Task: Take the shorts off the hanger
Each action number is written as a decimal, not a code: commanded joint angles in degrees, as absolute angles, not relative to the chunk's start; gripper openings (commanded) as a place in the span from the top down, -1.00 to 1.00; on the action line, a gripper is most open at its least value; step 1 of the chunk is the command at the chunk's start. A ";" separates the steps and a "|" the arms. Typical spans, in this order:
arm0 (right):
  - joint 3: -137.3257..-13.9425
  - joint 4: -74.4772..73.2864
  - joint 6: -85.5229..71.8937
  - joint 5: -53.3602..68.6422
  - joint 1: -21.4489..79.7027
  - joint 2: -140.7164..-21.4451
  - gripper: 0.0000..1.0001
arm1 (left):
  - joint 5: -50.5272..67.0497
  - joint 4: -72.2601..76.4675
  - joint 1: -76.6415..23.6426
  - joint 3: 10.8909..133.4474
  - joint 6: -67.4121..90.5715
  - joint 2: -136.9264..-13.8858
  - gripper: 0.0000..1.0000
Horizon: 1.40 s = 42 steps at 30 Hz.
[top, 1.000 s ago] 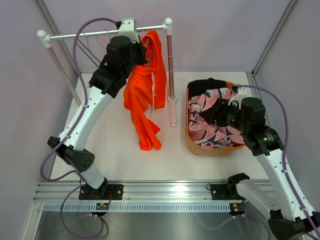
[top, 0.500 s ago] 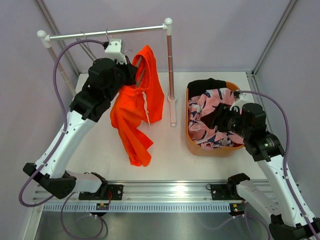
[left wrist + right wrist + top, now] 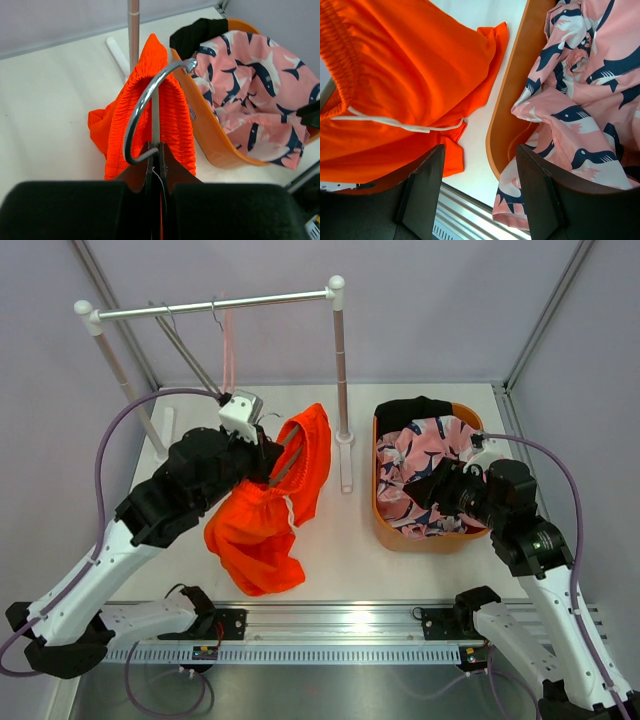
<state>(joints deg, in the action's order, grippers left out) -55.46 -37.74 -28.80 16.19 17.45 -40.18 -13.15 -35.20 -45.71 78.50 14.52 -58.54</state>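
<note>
Orange shorts (image 3: pixel 262 525) have left the rail (image 3: pixel 250 302), now hanging below the left pincer (image 3: pixel 157 150), which pinches their hanger (image 3: pixel 141 97); right pincer (image 3: pixel 481 195) spread, empty, over the basket; pulling them off remains.

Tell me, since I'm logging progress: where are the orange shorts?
Top view, left of centre: the orange shorts hang from the hanger clamped in the left jaws, left of the basket.
</note>
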 commanded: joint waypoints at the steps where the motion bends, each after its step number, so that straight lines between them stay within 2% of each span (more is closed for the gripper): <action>1: -54.14 -36.57 -30.05 17.14 17.75 -39.03 -0.34 | -15.20 -33.57 -48.33 76.56 14.06 -54.06 1.00; 8: -53.08 -32.70 -31.55 17.40 18.45 -41.21 -0.34 | -12.66 -37.00 -54.04 73.13 14.94 -50.36 1.00; 11: -56.24 -32.26 -31.03 13.02 22.84 -44.20 -0.32 | -12.65 -37.70 -56.76 73.21 14.85 -49.75 1.00; 14: -59.75 -31.21 -31.81 8.18 30.65 -48.50 -0.30 | -12.57 -37.97 -59.57 73.47 15.47 -50.53 1.00; 19: -64.94 -28.57 -33.83 -3.41 46.98 -56.58 -0.28 | -22.66 -38.58 -66.34 74.79 14.94 -53.69 1.00; 22: -68.01 -28.56 -34.54 -8.68 52.79 -60.90 -0.26 | -25.13 -38.50 -66.80 74.36 15.03 -55.72 1.00; 35: -71.72 -28.66 -35.95 -16.61 56.07 -67.94 -0.27 | -24.09 -36.56 -66.97 73.21 15.03 -55.99 1.00; 42: -71.19 -26.81 -36.73 -17.66 56.95 -70.92 -0.20 | -23.20 -34.98 -67.06 71.90 15.03 -56.69 1.00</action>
<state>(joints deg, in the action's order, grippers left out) -69.76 -28.95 -35.42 -13.69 56.40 -69.82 -23.09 -41.21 -66.74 72.20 14.98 -57.74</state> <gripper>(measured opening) 0.615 0.035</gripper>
